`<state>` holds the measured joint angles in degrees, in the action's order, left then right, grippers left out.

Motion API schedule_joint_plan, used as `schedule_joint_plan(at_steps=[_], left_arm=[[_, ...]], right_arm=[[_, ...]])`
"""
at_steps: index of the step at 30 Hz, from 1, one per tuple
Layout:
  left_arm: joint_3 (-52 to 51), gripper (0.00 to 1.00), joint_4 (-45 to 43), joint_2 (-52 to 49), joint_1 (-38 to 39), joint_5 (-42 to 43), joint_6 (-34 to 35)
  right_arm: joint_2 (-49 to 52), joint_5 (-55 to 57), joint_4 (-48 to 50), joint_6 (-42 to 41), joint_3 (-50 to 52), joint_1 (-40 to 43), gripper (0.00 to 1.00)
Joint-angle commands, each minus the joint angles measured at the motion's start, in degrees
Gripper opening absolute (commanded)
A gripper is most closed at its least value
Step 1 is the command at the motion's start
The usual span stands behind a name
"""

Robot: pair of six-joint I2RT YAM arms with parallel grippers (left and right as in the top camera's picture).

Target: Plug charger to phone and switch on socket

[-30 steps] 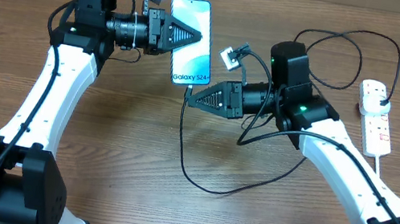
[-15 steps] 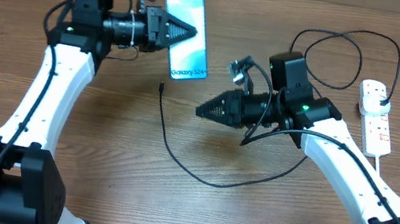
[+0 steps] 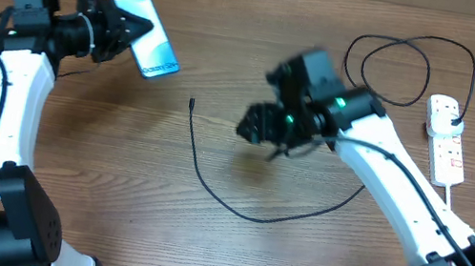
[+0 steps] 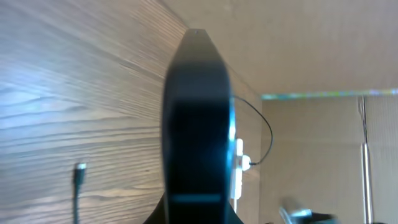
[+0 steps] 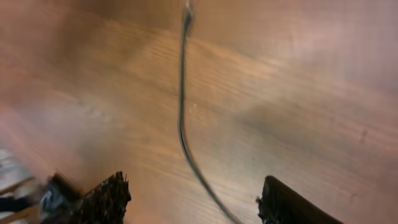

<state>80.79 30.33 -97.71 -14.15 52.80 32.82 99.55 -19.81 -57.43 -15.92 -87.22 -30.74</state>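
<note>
Phone, slim and rectangular with a light blue screen [image 3: 159, 50], is clamped by the middle of its long side in the closed left gripper [image 3: 137, 29] and tilted, far across the wooden table [image 3: 117, 161] from the white two-outlet power strip [image 3: 444, 139]. The long thin black charger cable [image 3: 252, 219] has its white plug head in the strip, loops beside it, then runs over the wood to a small plug tip lying free, well apart from the strip and short of the phone. The right gripper [image 3: 256, 125], motion-blurred, hangs between strip and phone. From the left wrist, the phone shows edge-on as a dark blade, with a white sliver of the strip behind it. From the right wrist, both fingers [image 5: 106, 196] stand wide apart holding nothing, the cable on the wood beneath.
</note>
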Motion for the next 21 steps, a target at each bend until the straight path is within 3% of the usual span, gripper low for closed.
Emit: schedule_joint_plan(at_steps=[1, 8, 16, 19, 21], left_arm=[[0.8, 0.04, 2.2, 2.4, -2.6, 2.3, -3.4], [0.8, 0.04, 8.2, 2.4, -5.3, 0.1, -8.3], [0.8, 0.04, 13.1, 2.4, -6.1, -7.4, -11.1], [0.8, 0.04, 13.4, 2.4, -6.1, -7.4, -11.5], [0.8, 0.04, 13.3, 2.4, -6.1, -7.4, -11.5]], right_arm=[[7.4, 9.9, -1.6, 1.5, -10.8, -4.0, 0.68], [19.8, 18.7, 8.7, 1.5, -15.1, -9.2, 0.63], [31.6, 18.9, 18.4, 1.4, -15.1, -13.0, 0.58], [35.1, 18.9, 18.8, 1.4, -15.1, -14.3, 0.51], [36.6, 20.3, 17.7, 1.4, -15.1, -15.1, 0.4]])
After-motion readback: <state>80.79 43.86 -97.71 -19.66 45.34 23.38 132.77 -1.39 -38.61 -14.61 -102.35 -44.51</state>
